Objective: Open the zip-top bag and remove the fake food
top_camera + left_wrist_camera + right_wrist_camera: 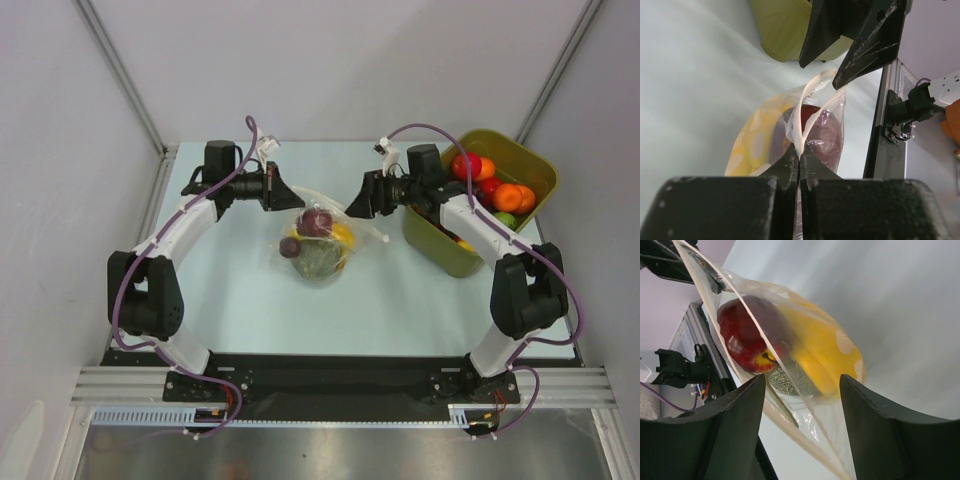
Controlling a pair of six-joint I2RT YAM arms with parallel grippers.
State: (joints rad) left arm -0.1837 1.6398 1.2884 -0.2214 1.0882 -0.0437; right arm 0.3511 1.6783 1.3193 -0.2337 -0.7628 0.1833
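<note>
The zip-top bag (322,243) lies mid-table, its top edge lifted between the arms. Inside are a dark maroon fruit (316,221), a yellow banana piece (344,237), a grey-green melon (320,262) and a small dark round piece (290,247). My left gripper (298,200) is shut on the bag's zip strip (801,131), seen close in the left wrist view (799,156). My right gripper (352,208) is open at the bag's right edge; the plastic (826,422) runs between its spread fingers (738,412). The maroon fruit (746,335), banana (820,347) and melon (790,381) show through the plastic.
An olive-green tub (524,158) with orange, red and green toy fruit (508,196) stands at the back right, right behind the right arm. It also shows in the left wrist view (782,27). Grey walls and aluminium posts close in the table.
</note>
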